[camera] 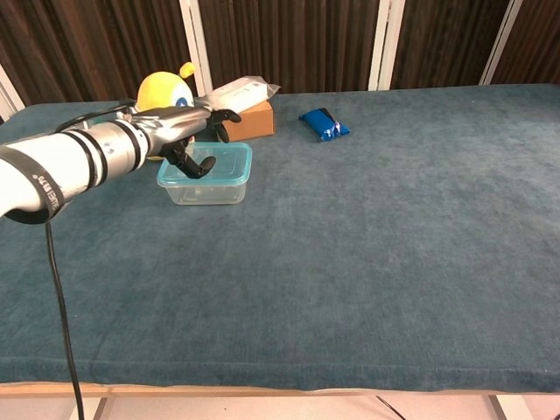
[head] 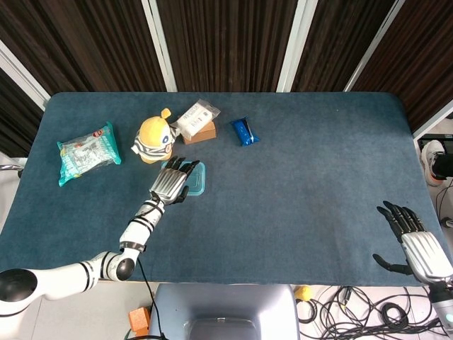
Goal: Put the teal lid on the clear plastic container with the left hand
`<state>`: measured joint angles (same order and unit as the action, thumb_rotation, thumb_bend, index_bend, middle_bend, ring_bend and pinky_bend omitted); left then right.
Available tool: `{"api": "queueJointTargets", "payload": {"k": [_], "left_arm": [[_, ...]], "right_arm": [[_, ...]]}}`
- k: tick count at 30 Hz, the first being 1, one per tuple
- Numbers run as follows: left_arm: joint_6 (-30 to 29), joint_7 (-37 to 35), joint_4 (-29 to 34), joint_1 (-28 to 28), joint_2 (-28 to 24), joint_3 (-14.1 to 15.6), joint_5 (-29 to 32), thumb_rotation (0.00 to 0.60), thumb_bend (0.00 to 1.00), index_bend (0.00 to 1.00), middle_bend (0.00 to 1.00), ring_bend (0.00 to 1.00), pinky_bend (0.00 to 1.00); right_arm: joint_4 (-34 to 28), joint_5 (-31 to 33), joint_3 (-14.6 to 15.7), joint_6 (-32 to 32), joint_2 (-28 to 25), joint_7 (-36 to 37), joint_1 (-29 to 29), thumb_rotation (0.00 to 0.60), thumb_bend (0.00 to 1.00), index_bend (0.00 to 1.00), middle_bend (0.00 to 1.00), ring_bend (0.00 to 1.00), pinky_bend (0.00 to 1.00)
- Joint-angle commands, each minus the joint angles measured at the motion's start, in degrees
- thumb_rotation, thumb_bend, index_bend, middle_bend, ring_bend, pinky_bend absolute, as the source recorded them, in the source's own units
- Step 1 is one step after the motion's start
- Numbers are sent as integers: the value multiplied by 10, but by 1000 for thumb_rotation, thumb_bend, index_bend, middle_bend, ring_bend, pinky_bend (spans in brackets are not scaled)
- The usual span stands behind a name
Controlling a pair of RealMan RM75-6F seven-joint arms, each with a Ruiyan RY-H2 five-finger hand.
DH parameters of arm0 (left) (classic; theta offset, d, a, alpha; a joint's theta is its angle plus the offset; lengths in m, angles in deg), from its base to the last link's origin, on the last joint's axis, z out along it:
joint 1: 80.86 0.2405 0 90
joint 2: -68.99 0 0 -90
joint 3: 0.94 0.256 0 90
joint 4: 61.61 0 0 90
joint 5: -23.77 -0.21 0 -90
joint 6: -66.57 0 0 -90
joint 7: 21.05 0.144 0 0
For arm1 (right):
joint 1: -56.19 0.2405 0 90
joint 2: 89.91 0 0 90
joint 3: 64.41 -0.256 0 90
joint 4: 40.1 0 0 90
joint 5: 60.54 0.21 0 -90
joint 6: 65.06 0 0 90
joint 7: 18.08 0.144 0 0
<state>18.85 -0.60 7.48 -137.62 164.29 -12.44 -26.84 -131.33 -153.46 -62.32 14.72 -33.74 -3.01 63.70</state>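
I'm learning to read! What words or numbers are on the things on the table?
None can be read.
Green packet: has print, too blurred to read.
White packet on the brown box: dark marks on its label, too small to read.
Blue packet: no letters can be made out.
Yellow toy: a blue patch, no words visible.
Container with its teal lid: no writing shows.

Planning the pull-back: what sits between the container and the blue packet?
Nothing: in the head view only bare blue cloth lies between the container, with its teal lid on, and the blue packet. The left hand hovers at the container's other side.
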Motion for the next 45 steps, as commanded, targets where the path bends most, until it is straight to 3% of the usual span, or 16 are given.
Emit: {"api": "queueJointTargets", "payload": {"k": [1,13,23,31,45], "left_arm": [[3,-4,-6,1,4,-1,-4,600,579,0,178,25,0],[23,-19,-57,0,35,-1,-23,600,586,0,181,23,0],[48,-2,-58,0,34,-5,8,600,590,0,264,67,0],[-9,-7,-45,10,25,-18,-28,600,618,0,272,75,0],[-11,67,-42,27,6,-13,31,600,618,0,283,81,0]], "right_arm": [[0,0,0,0,0,0,0,600,154,0,0,0,0],[0,0,0,1,-1,2,0,600,155,0,0,0,0],[1,0,0,1,-2,4,-1,600,154,0,0,0,0],[2,-1,0,2,-2,7,-1,600,155,0,0,0,0],[1,-2,1,3,-2,7,-2,600,156,0,0,0,0]]}}
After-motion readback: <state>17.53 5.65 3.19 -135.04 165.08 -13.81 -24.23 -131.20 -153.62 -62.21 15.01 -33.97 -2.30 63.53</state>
